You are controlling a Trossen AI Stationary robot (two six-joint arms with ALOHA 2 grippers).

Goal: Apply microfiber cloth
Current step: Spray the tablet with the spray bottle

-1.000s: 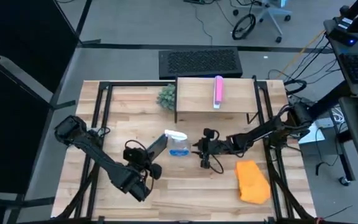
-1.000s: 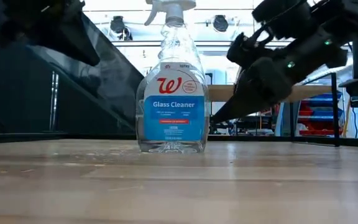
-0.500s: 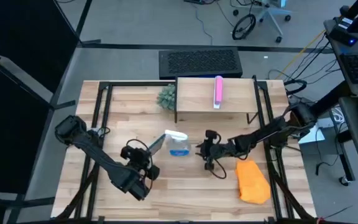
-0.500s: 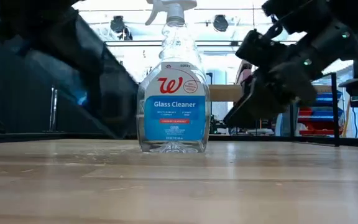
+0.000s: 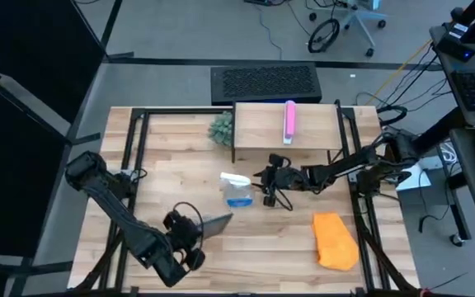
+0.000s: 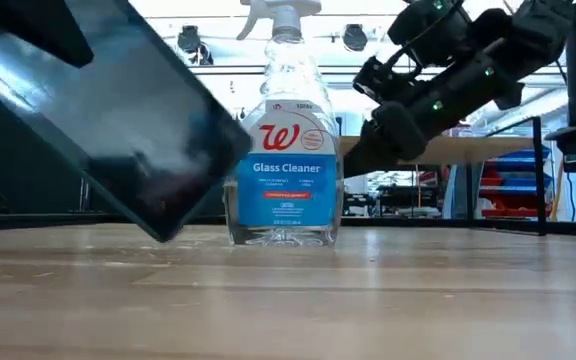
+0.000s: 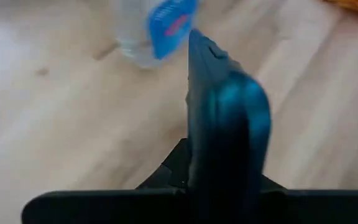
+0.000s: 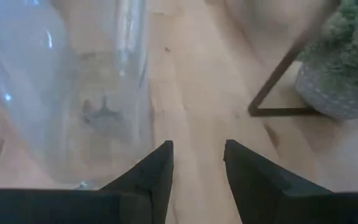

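Observation:
The orange microfiber cloth (image 5: 336,239) lies bunched on the table at the near right, untouched. My left gripper (image 5: 195,232), at the near left, is shut on a dark tablet (image 5: 214,223), which shows large and tilted in the low view (image 6: 118,120). A clear glass-cleaner spray bottle (image 5: 237,191) stands upright on its base at mid-table. My right gripper (image 5: 265,185) is open just to the bottle's right. Its fingers (image 8: 160,168) stand beside the bottle's wall (image 8: 73,93) and nothing lies between them. My left gripper pinches the tablet between its two fingers at the end nearest the wrist (image 7: 219,180). The tablet stands edge-on between the fingers and reaches out past them. It is held off the table and tilted, with its far corner (image 6: 163,235) lowest.
A raised wooden shelf (image 5: 285,132) stands at the far middle with a pink bar (image 5: 289,121) on it. A small potted plant (image 5: 220,128) sits by the shelf's left leg. Bare wood lies between the bottle and the cloth.
My left gripper has drawn the tablet away from the bottle toward the table's near edge; the tablet now lies flatter and lower. My right gripper has moved toward the far edge and closer to the bottle's right side. The cloth has stayed put.

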